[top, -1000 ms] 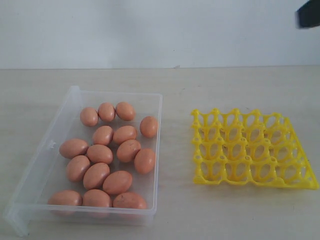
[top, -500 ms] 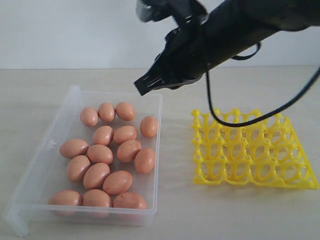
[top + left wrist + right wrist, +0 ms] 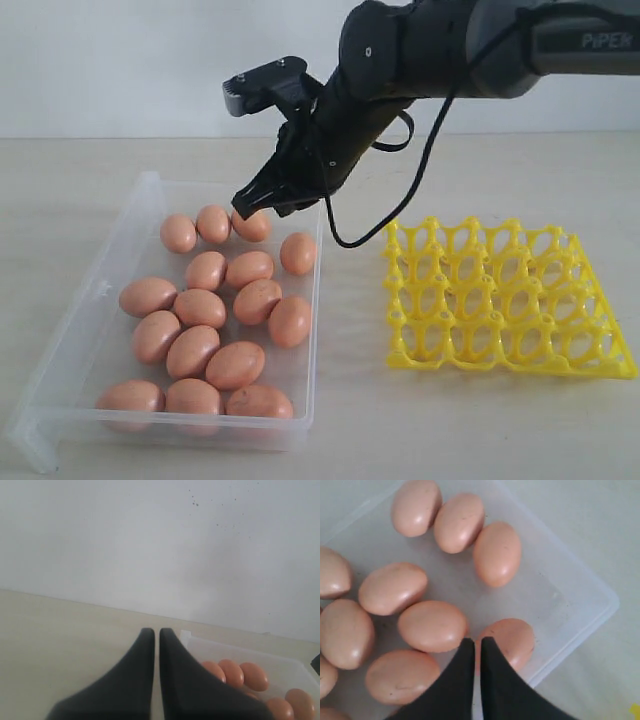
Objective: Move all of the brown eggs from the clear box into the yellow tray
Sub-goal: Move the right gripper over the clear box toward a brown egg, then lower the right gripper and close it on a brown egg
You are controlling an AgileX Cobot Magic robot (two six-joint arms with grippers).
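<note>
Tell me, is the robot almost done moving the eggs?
Not yet, it is only starting. Done: nothing, the yellow tray is empty. In hand: the right hand hovers shut over the far end of the clear box, holding nothing. Left: all the eggs lie in that box.

Pale beige worktop (image 3: 480, 430) w/ faint grain; its far edge meets a plain white wall (image 3: 120, 60). Two things sit directly on it: the clear box (image 3: 80, 340) on the left half, long side running front-to-back and reaching further fwd than anything else, and the yellow tray (image 3: 510, 365) on the right half, lying flat, approx. level w/ the box's middle. A bare strip of worktop runs btwn them, so they're apart, not touching.
</note>
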